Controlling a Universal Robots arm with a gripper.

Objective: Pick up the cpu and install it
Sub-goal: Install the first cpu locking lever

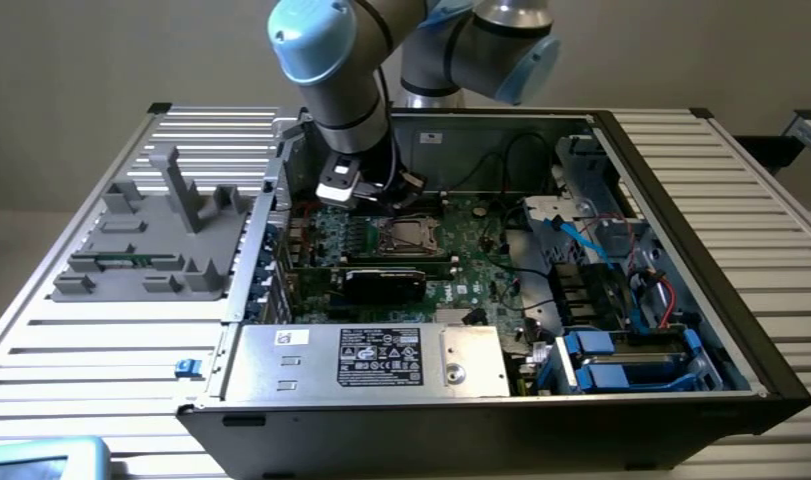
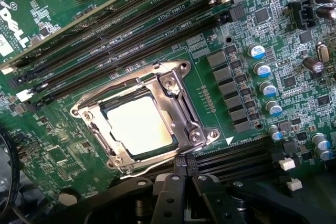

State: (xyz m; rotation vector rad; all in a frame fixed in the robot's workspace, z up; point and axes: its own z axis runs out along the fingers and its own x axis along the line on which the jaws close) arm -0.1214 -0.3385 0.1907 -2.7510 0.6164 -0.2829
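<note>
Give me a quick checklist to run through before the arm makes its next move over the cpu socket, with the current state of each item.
1. cpu lies inside the socket's metal frame: ok.
2. cpu edges square to the frame: ok.
3. cpu seated fully flat: cannot tell.
4. Jaws shut with nothing between them: ok.
5. Jaws clear of the frame's near edge: cannot tell; in the wrist view they sit right beside it.
6. Arm apart from the black card in the exterior view: ok.
</note>
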